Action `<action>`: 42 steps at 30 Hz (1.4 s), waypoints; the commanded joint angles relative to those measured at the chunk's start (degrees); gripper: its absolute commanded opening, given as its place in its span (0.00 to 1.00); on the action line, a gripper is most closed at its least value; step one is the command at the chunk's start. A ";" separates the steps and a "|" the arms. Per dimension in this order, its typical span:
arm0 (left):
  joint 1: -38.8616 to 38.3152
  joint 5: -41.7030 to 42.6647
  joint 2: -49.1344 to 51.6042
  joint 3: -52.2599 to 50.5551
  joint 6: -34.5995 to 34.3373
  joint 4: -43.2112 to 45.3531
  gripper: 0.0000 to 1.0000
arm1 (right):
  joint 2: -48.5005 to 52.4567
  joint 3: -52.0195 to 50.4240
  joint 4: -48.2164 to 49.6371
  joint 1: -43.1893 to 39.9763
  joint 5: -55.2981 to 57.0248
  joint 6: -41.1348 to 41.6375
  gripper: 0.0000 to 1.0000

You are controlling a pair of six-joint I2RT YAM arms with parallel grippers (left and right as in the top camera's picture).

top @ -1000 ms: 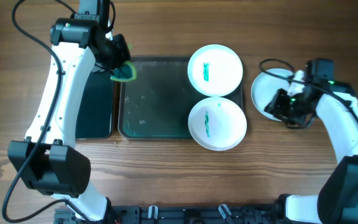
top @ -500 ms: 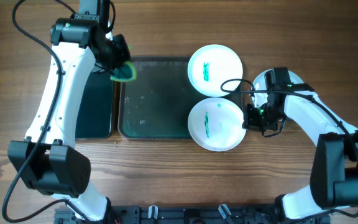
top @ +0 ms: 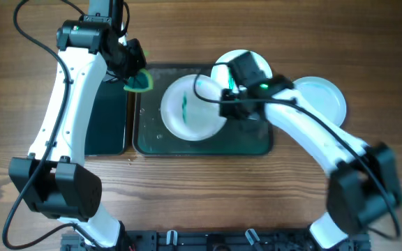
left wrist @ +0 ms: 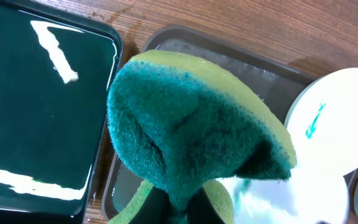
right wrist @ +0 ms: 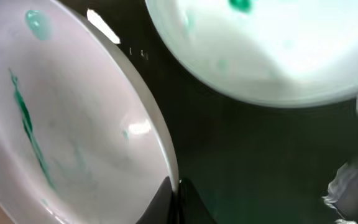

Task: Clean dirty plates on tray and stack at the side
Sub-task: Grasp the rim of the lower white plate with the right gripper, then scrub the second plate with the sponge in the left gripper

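Round white plate (top: 187,111) smeared with teal sits over the middle of the dark green rectangular tray (top: 152,139), its right rim pinched by the right gripper (top: 223,104), while the left gripper (top: 131,66) clamps a green-and-yellow sponge (top: 139,80) above the tray's far left corner.

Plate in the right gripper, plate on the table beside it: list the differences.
The held plate bears a teal streak; the side plate shows none. The held plate hangs over the tray, pinched at its rim by the right gripper; the side plate lies outside it, on the table. Both are round and white.
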 commanded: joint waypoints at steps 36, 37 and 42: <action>-8.50 -13.46 15.17 -24.61 -8.48 26.25 0.04 | 17.27 3.23 12.11 1.99 -10.21 3.50 0.04; -8.50 -17.35 15.17 -24.61 -11.15 24.59 0.04 | 17.27 3.23 12.11 1.99 -10.21 3.48 0.04; -8.50 -21.64 15.17 -24.55 -16.44 14.88 0.04 | 17.27 3.23 12.13 2.01 -10.21 3.48 0.04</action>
